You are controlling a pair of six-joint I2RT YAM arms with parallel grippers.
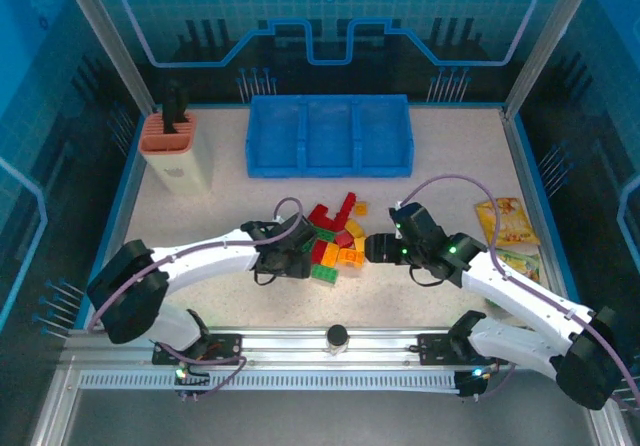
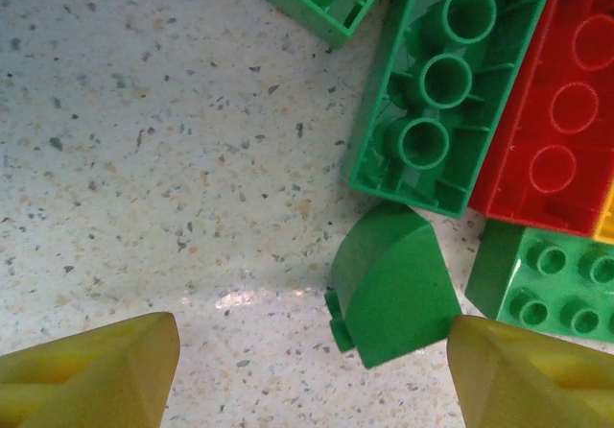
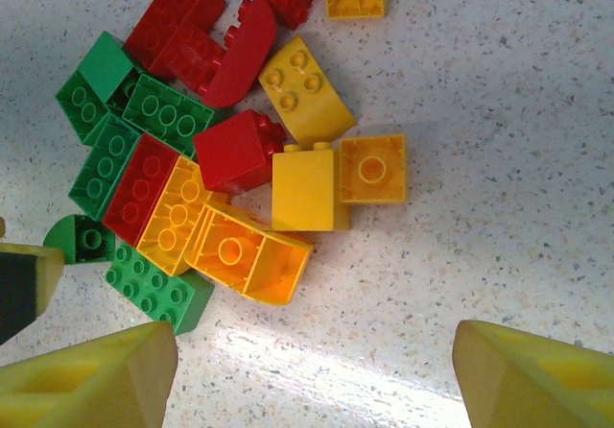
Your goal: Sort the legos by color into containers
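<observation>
Since the legos (image 1: 335, 238) lie heaped in one mixed pile at the centre of the worktop (image 1: 230, 206), both arms reach in from the bottom of the overhead frame and meet at that pile, one on each flank. The blue tray (image 1: 328, 170) sits well apart at the top centre. As far as the overhead view tells, its three compartments hold no brick, so I judge the sorting barely begun.

The left hand (image 1: 300, 258) hangs low over the left edge of the pile, jaws wide and nothing gripped. In its wrist view the yellow fingers (image 2: 96, 370) fill the two lower corners. A small green curved brick (image 2: 393, 298) lies on the worktop between them, close to the lower-right finger and well clear of the lower-left one. Just above it is an upturned long green brick (image 2: 446, 92), touching a red brick (image 2: 561, 102) at the upper right. That stance suggests a pick of the loose green piece, which stands free enough to take alone.

The right hand (image 1: 378, 249) is at the right edge of the pile, jaws likewise wide and empty. In its wrist view bare worktop lies between the fingers, while the bricks spread across the upper left. The nearest, a see-through orange brick (image 3: 245, 255), sits above and left of the gap.
</observation>
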